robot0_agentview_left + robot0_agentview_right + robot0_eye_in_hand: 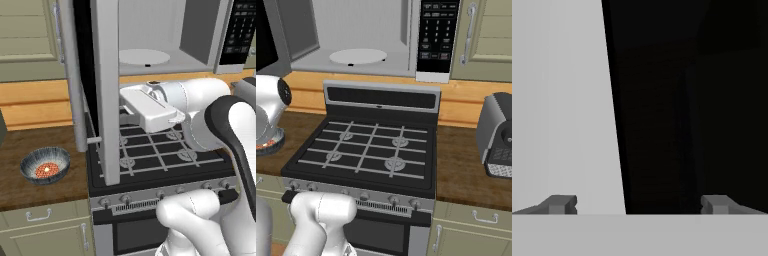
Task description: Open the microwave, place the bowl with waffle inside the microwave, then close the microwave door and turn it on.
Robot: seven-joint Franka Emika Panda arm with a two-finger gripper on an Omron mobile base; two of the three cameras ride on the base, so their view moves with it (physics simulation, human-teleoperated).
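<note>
Setting: a home kitchen. Indicators: a black gas stove (368,150) with silver knobs, a microwave (381,35) mounted above it, pale green cabinets (486,30), and a wooden counter (30,165).

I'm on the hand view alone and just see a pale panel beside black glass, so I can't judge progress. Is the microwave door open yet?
Observer: Yes. The microwave door stands swung out to the left, and the microwave cavity shows its turntable bare.
Operator: Where's the bowl?
Observer: The bowl sits on the wooden counter left of the stove, with the waffle inside it.
Operator: And my hand, relative to it?
Observer: The robot's hand hangs over the stove burners, right of the door's edge, so the door stands between it and the bowl.
</note>
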